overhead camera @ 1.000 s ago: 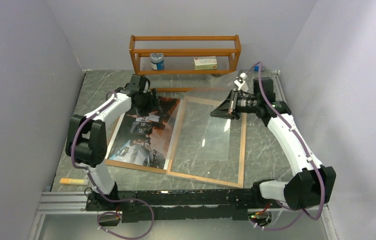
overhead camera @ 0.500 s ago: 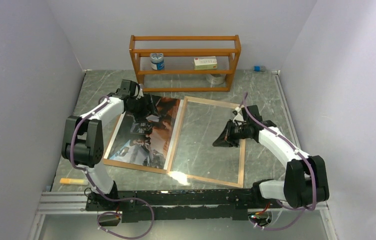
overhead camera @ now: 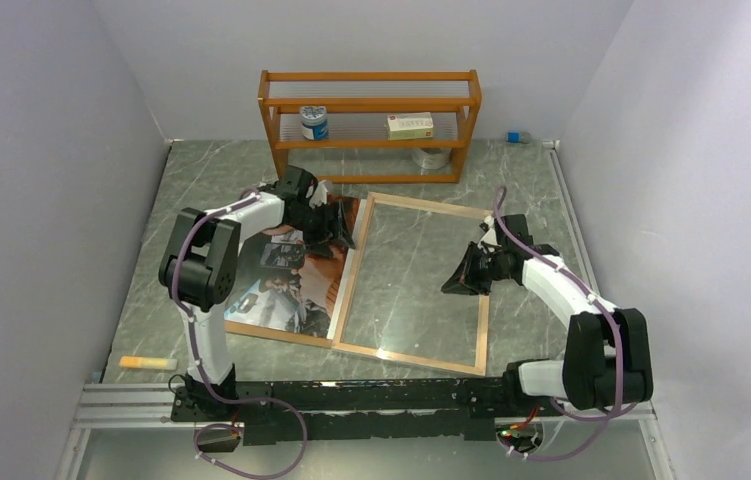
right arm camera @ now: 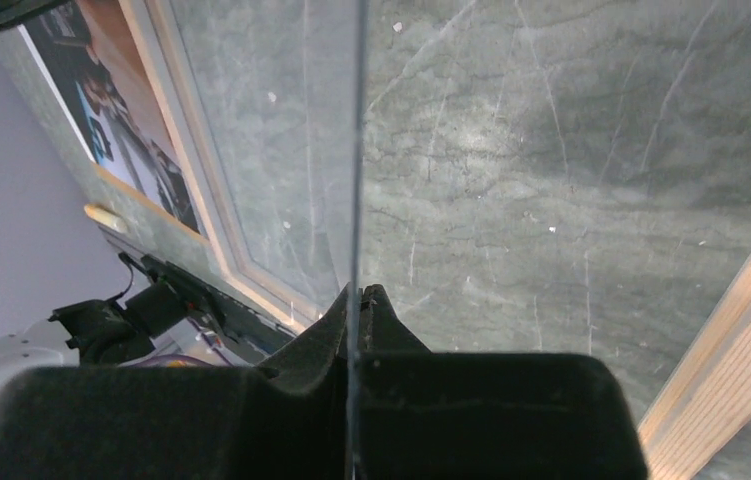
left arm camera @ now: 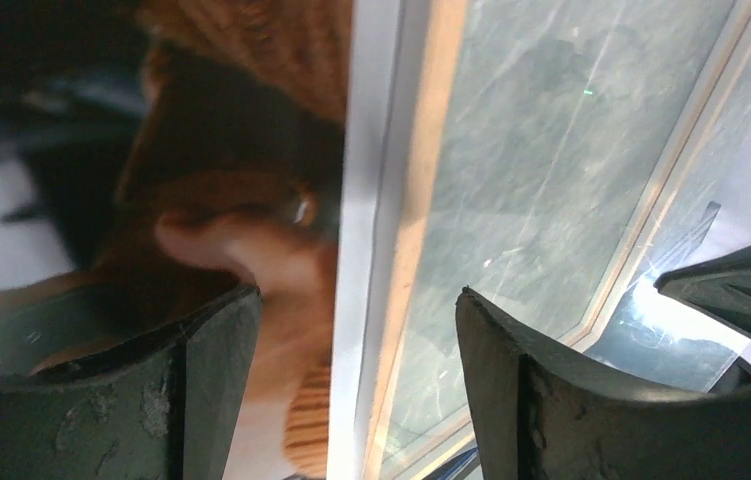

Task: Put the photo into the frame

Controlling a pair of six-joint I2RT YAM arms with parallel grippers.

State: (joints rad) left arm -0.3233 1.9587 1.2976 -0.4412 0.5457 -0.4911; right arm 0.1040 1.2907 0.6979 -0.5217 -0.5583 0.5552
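Squaring is needed before insertion: large thin rectangular pale tan wooden frame (overhead camera: pixel 485 320) is laid flat mid-table, glossy dark photo print (overhead camera: pixel 286 290) is set just beside its left edge, left gripper (left arm camera: pixel 356 310) is spread astride that edge, right gripper (right arm camera: pixel 359 300) is pinched on thin clear pane (right arm camera: pixel 358 150).

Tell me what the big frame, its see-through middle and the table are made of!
The frame rim looks like pale, matt wood, tan with faint grain. Its pane is clear and shiny: the table shows through and light glints off it; glass or plastic, I cannot tell. The table looks like grey marble with white veins, maybe only a printed top.
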